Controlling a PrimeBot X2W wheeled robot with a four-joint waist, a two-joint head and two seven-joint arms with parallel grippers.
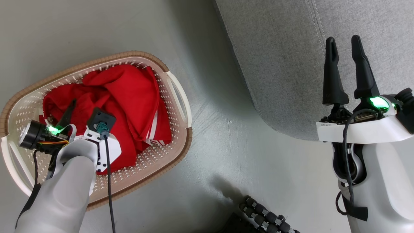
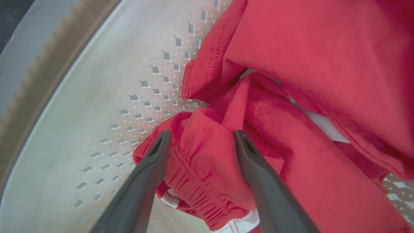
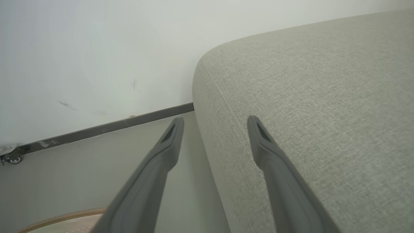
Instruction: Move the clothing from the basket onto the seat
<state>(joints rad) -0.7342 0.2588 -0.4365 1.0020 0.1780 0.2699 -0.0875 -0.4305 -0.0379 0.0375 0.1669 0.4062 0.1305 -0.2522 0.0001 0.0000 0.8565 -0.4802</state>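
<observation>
Reaching arm: left gripper, down inside the basket
Jaws: apart, straddling an elastic fold of the clothing, not yet clamped
Right gripper: jaws apart, empty, over the seat

Floor: pale grey-green, smooth, with a faint sheen. It meets a white wall at a dark baseboard strip, which runs up to the sofa's end.

Sofa: light grey woven fabric, rounded corner, stands on the floor.

Basket: cream, perforated, brown rim; stands on the floor near the sofa's corner, apart from it, with bare floor between.

Black segmented piece: on the floor before the sofa's corner; identity unclear.

Small caster wheel: at the baseboard, well away from the sofa.
</observation>
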